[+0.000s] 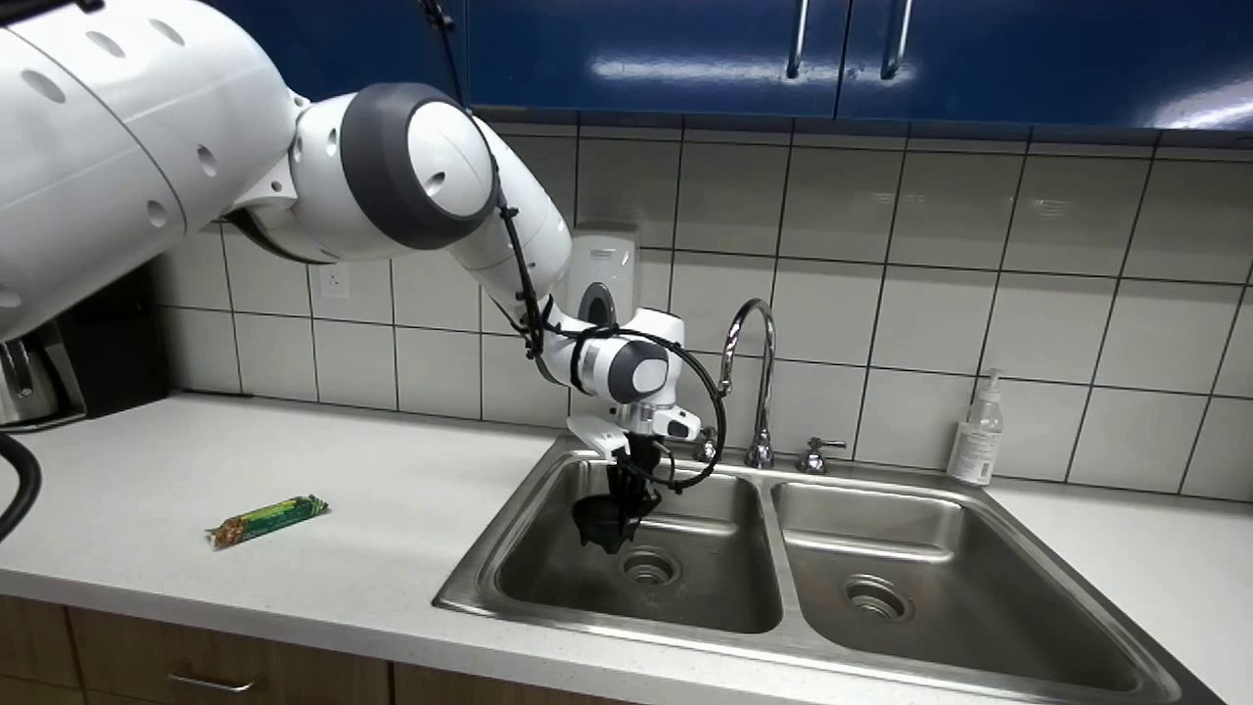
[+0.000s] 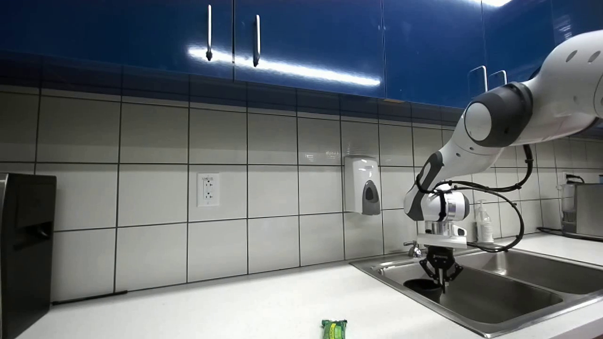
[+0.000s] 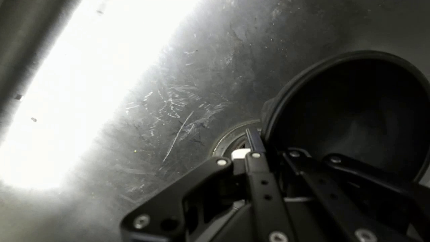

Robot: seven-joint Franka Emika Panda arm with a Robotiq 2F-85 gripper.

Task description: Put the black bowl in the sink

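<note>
Black bowl (image 3: 362,111) is in the gripper (image 3: 273,144), clamped by its wall: wrist view gives one finger (image 3: 256,141) outside the rim, the other inside, wall squeezed between. Rest of the bowl sticks out to one side of the fingers, on the right in the wrist view and on the left in both exterior views; mouth faces roughly up. Bowl and fingertips are down in the left basin (image 1: 705,583) of the steel sink (image 1: 483,566), left as seen in an exterior view. Drain (image 1: 650,566) shows just beside the bowl there; in the wrist view, finger and bowl cover part of it. Can't tell whether the base touches the basin floor. Green packet (image 1: 269,519) lies on the counter (image 1: 392,480), well apart from bowl and gripper. Chrome faucet (image 1: 765,392) and pump bottle (image 1: 977,441) stand along the back of the sink.
</note>
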